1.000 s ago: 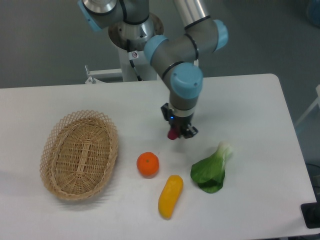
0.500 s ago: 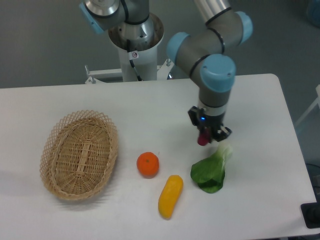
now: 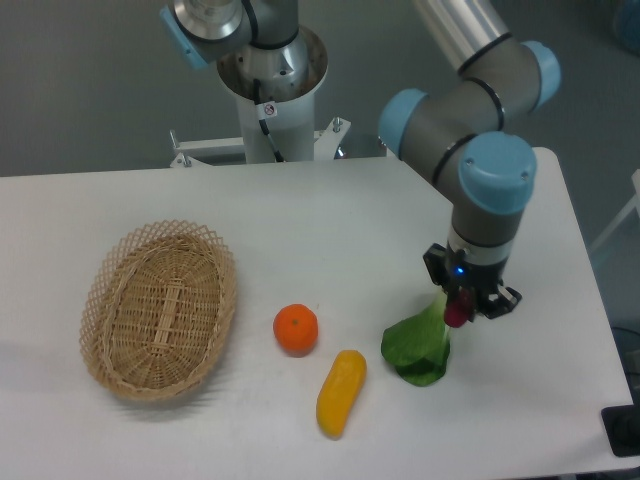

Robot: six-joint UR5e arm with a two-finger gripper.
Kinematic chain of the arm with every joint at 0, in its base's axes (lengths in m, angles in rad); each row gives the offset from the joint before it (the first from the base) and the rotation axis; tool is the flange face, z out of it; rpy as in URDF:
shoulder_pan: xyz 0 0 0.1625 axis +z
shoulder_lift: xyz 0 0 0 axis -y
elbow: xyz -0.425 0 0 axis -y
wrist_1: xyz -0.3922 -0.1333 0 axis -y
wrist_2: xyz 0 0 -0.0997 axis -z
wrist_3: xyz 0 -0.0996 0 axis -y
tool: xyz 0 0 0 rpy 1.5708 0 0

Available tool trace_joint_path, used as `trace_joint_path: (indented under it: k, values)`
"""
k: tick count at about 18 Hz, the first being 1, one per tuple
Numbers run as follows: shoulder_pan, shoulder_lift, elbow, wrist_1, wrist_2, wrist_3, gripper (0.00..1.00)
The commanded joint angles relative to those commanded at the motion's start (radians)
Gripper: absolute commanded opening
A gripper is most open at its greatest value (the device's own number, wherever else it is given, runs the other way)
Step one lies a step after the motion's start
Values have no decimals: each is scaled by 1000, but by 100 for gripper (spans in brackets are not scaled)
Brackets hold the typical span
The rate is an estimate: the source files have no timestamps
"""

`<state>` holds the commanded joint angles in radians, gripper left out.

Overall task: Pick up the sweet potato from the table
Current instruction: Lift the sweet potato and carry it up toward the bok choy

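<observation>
Near table right edge, jaws gripping sweet potato

sweet potato — in gripper — above greens

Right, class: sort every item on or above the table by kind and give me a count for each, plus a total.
Baskets: 1, the wicker basket
Fruit: 1, the orange
Vegetables: 3, the yellow vegetable, the leafy green, and the sweet potato held in the end effector
Total: 5
</observation>
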<state>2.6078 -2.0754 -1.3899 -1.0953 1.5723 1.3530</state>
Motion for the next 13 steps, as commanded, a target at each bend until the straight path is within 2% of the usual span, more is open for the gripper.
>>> trace_joint_path:
  k: [3, 13]
  values:
    - [2, -8, 15, -2, -5, 2, 22]
    - [5, -11, 6, -2, 11, 0, 23]
